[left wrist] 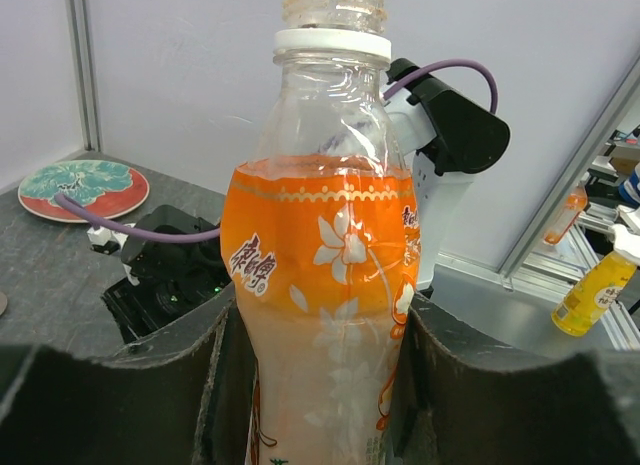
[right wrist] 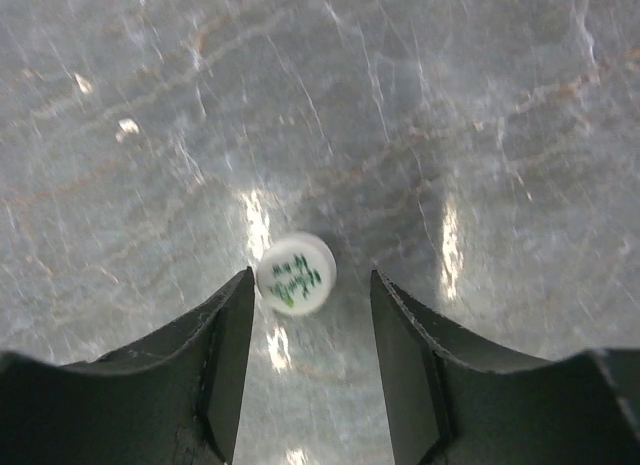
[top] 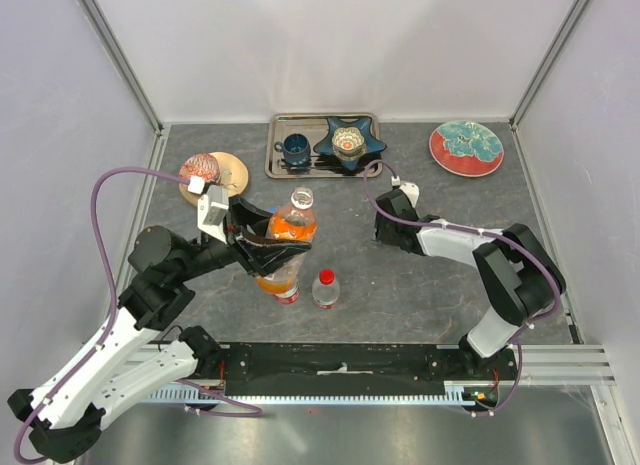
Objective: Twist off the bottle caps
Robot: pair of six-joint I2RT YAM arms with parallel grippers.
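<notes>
While a small clear plastic bottle (top: 325, 293) topped by a red screw cap (top: 325, 277) is seen standing upright on the grey marbled bench (top: 430, 295) nearest the arm bases, a taller plastic bottle of orange liquid (left wrist: 320, 255) is held just beside it by the left hand (top: 280, 245). That hand is clamped on the bottle's flowered orange label, with one dark finger (left wrist: 200, 385) pressed to each side. Its threaded neck (left wrist: 333, 5) is uncovered, and only a white collar ring (left wrist: 333, 43) is seated below the threads. A red-and-white piece (top: 287, 296) is shown at the foot of the held bottle; what it is cannot be told.

To the right, the right hand (right wrist: 311, 277) is poised low over the bench with its fingers apart. A small round white plastic cap printed in green (right wrist: 296, 273) is framed lying flat on the bench between them, nearer one finger; whether it is touched cannot be told.

Farther back, a dark blue cup (top: 295, 147) and a blue star-shaped dish (top: 350, 140) are carried on a rectangular metal tray (top: 325, 116). The tray is flanked by a round wooden plate (top: 235, 170) on the left and a red-rimmed round plate with a teal pattern (top: 466, 147) on the right.
</notes>
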